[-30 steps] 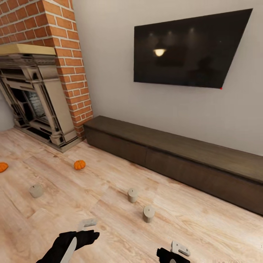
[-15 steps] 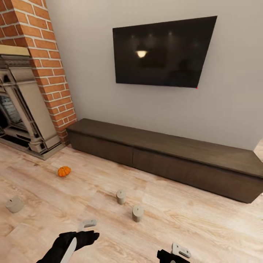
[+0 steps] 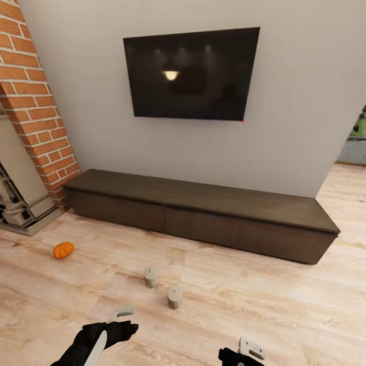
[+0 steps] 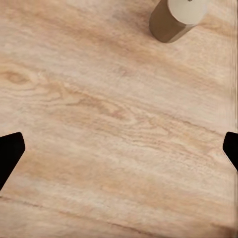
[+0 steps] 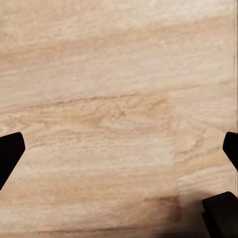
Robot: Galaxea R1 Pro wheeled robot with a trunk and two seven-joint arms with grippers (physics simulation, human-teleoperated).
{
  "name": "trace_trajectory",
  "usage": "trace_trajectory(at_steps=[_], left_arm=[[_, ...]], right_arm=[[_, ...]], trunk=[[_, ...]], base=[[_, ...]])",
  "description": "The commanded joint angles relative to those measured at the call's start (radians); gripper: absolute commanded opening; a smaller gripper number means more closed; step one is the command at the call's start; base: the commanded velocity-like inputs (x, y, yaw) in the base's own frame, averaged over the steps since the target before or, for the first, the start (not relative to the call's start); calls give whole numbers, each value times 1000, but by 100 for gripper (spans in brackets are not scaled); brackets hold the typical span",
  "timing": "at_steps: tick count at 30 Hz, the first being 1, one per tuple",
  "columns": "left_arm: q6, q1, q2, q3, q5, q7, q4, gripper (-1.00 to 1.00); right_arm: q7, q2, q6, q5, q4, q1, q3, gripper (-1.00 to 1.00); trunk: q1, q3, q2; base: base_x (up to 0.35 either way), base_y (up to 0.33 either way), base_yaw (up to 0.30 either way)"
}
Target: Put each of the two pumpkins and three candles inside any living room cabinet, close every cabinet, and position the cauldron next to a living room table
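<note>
The long dark brown cabinet (image 3: 203, 216) stands against the wall under the TV, all its drawer fronts shut. One orange pumpkin (image 3: 63, 249) lies on the wood floor near the cabinet's left end. Two grey-beige candles (image 3: 150, 277) (image 3: 174, 297) stand upright on the floor in front of the cabinet. My left gripper (image 3: 121, 319) hovers low, just short of the nearer candle. In the left wrist view that gripper (image 4: 119, 153) is open over bare floor, with a candle (image 4: 176, 17) beyond it. My right gripper (image 5: 119, 151) is also open and empty over the floor. The cauldron is out of view.
A black TV (image 3: 190, 73) hangs on the grey wall. A brick chimney (image 3: 30, 112) and the fireplace base (image 3: 20, 208) stand at the left. At the far right the wall ends at an opening (image 3: 356, 142) into another room.
The camera has turned right, so everything slid left in the picture; a second pumpkin and a third candle left the frame. Both arms hold the same pose.
</note>
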Motion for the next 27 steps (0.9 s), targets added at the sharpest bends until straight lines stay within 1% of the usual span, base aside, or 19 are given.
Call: trace_trajectory(at_steps=[1,6,11,13,20,27], left_arm=[[0,0,0,0,0,0,0,100],[0,0,0,0,0,0,0,100],[0,0,0,0,0,0,0,100],[0,0,0,0,0,0,0,100],[0,0,0,0,0,1,0,100],[-1,0,0,0,0,0,0,100]], right_arm=[[1,0,0,0,0,0,0,100],[1,-1,0,0,1,0,0,100],[24,-30,0,-1,1,0,0,100],[36,-37,0,-1,1,0,0,100],[44,-41,-1,-1,1,0,0,100],[44,-41,-1,-1,1,0,0,100]], trunk=[[0,0,0],[0,0,0],[0,0,0],[0,0,0],[0,-2,0],[0,-8,0]], base=[[0,-157,-278],[0,-210,-278],[19,-231,-278],[88,-204,-278],[127,-184,-276],[37,-41,-260]])
